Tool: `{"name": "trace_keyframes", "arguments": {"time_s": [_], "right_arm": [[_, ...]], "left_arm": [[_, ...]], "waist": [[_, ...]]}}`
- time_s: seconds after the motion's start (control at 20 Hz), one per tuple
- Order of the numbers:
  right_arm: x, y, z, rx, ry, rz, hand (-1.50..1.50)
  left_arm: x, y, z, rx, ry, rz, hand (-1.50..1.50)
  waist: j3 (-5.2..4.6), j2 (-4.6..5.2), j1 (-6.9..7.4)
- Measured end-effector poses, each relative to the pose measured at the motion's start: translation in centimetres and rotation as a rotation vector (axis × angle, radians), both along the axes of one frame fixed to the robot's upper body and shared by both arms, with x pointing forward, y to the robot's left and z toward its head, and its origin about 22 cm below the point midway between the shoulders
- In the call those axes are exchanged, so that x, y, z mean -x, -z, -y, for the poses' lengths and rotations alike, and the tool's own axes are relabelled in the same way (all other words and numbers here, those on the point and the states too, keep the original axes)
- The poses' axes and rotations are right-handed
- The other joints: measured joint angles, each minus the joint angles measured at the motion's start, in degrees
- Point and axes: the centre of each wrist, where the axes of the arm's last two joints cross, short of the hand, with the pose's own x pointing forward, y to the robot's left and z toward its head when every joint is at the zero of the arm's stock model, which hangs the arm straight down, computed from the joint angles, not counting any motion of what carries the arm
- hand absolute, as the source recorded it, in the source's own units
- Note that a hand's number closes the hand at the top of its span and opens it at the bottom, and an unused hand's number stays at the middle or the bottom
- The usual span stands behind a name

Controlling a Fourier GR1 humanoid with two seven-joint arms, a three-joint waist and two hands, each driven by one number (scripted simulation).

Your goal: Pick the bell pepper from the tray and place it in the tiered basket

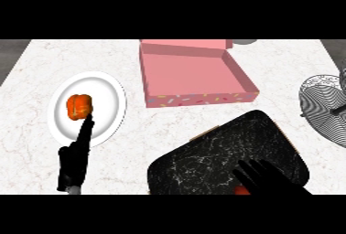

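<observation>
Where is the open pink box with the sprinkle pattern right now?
In the head view the open pink box with the sprinkle pattern sits at the counter's far centre, between the white round plate on the left and the wire tiered basket on the right.

left hand: we see it at the white plate, a finger touching an orange item
right hand: fingers spread over our black tray
pink box: open
wire basket: at right edge

Counter: white marble, faint pinkish veining. Tray: black, white marbled cracks, tan edge. Box: pink, its front wall dotted with multicoloured sprinkles. Plate: plain white. Orange-red item on the plate. Wire basket: black-and-white mesh. Both hands, left and right: black. Red bit beside the right hand.
</observation>
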Motion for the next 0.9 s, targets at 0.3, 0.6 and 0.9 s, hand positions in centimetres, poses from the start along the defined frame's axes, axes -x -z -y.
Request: {"name": "trace_keyframes", "arguments": {"time_s": [0.3, 0.6, 0.9], "right_arm": [[-0.5, 0.0, -1.1, 0.034, 0.000, -0.010, -1.50], [-1.0, 1.5, -1.7, 0.062, 0.016, -0.054, -1.50], [-1.9, 3.1, -1.5, 0.075, 0.028, -0.091, -1.50]], "left_arm": [[0.5, 0.0, -0.1, -0.001, 0.011, 0.014, 0.00], [0.4, 0.2, 0.2, 0.004, 0.010, 0.010, 0.00], [0.5, 0.4, 0.1, 0.008, 0.017, 0.018, 0.00]], "waist": [[0.04, -0.01, 0.06], [0.07, -0.01, 0.04], [0.14, -0.07, -0.01]]}}
